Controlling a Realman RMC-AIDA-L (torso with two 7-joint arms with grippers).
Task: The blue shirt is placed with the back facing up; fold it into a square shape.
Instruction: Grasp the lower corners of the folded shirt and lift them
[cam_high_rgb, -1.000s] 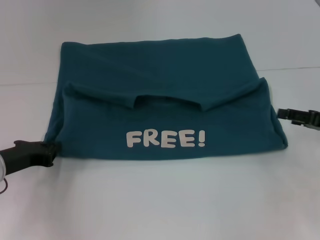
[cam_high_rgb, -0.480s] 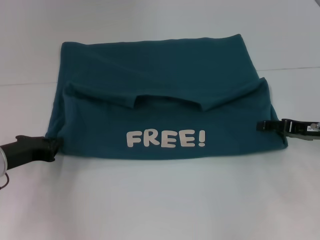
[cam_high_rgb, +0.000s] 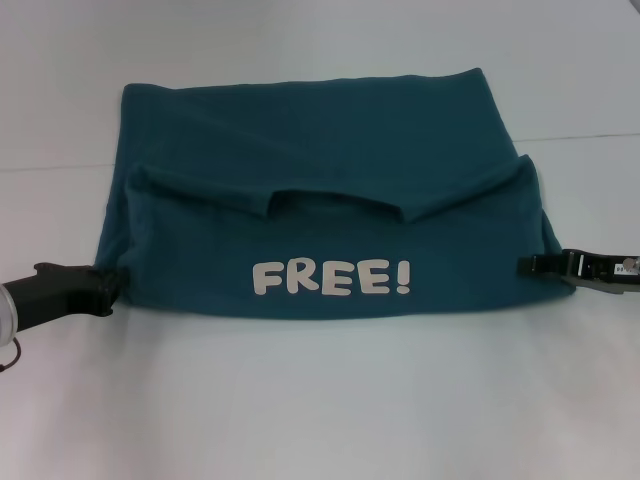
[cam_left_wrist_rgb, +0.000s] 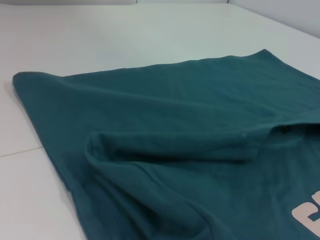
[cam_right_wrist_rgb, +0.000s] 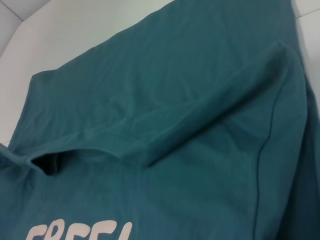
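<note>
Shirt (cam_high_rgb: 330, 200) lies between left claw (cam_high_rgb: 112, 288) and right claw (cam_high_rgb: 530, 265), both grips unclear.

"FREE!" in cream letters on blue shirt (cam_high_rgb: 320, 210).

A plain white tabletop (cam_high_rgb: 320, 400) fills the head view, smooth and matte, with a thin seam line (cam_high_rgb: 580, 137) crossing it from side to side toward the far part of the scene. In the left wrist view the same white tabletop (cam_left_wrist_rgb: 100, 35) shows a faint seam (cam_left_wrist_rgb: 20, 150) and meets a pale wall (cam_left_wrist_rgb: 285, 15) along its far edge. The right wrist view shows a bare white corner of the tabletop (cam_right_wrist_rgb: 55, 35), with a paler band (cam_right_wrist_rgb: 12, 17) beyond its edge.
</note>
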